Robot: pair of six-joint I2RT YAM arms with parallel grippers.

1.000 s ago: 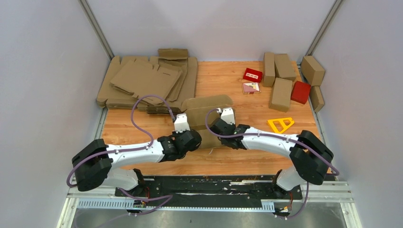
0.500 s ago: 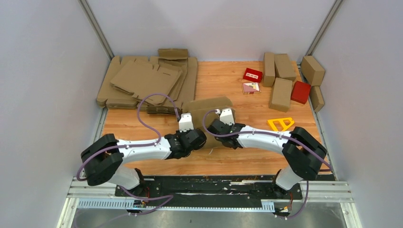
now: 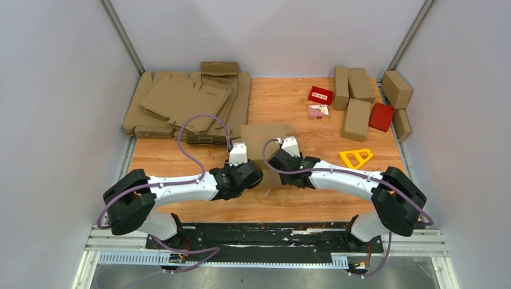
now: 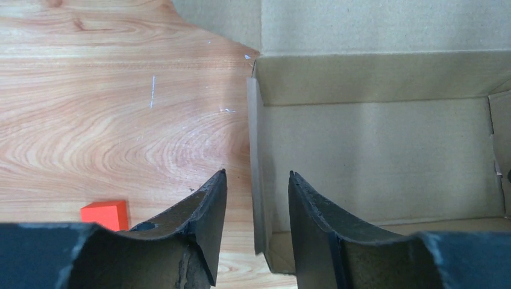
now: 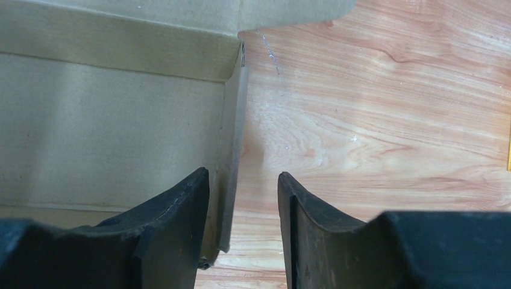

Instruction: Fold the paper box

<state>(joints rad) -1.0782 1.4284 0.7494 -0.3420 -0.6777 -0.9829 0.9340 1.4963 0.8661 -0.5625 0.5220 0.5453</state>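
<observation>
The paper box (image 3: 265, 133) is a brown carton, partly folded, in the middle of the table with its side walls raised and its far flap lying back. My left gripper (image 3: 251, 173) is open and straddles the box's left wall (image 4: 254, 150); in the left wrist view the gripper (image 4: 257, 173) has one finger outside and one inside the box (image 4: 373, 150). My right gripper (image 3: 282, 164) is open and straddles the right wall (image 5: 234, 138); in the right wrist view the gripper (image 5: 243, 173) has its left finger inside the box (image 5: 108, 126), close to the wall.
A stack of flat cardboard sheets (image 3: 187, 102) lies at the back left. Several folded brown cartons (image 3: 355, 96) and two red boxes (image 3: 320, 94) (image 3: 381, 116) sit at the back right. A yellow triangle (image 3: 355, 158) lies right of the box. A small red block (image 4: 105, 214) shows in the left wrist view.
The left arm has moved only slightly. The box's far flap has squared up and looks narrower. The right gripper has shifted slightly.
</observation>
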